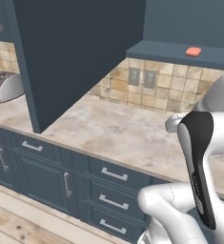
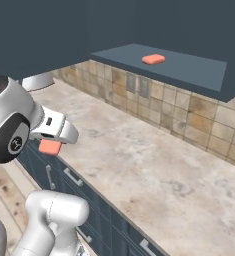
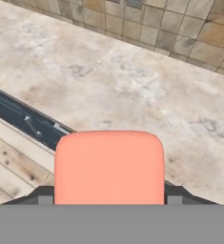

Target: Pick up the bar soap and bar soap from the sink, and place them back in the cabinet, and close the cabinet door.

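One salmon bar soap [image 1: 193, 51] [image 2: 153, 59] lies flat on the open cabinet's bottom shelf [image 2: 189, 70]. A second bar soap [image 2: 50, 147] [image 3: 108, 164] is held over the counter's front edge, with my gripper [image 2: 53, 142] [image 3: 108, 198] shut on it. The dark finger tips [image 3: 43, 196] show on either side of the bar. The cabinet door [image 1: 70, 52] stands swung open, its big dark panel reaching out over the counter to the left of the shelf. The sink is out of view.
A marbled stone counter [image 1: 118, 128] runs below the cabinet, backed by tan tiles with two wall outlets [image 1: 142, 77]. A silver toaster [image 1: 6, 86] stands at the far left. Blue drawers [image 1: 113, 174] line the front, above a wooden floor.
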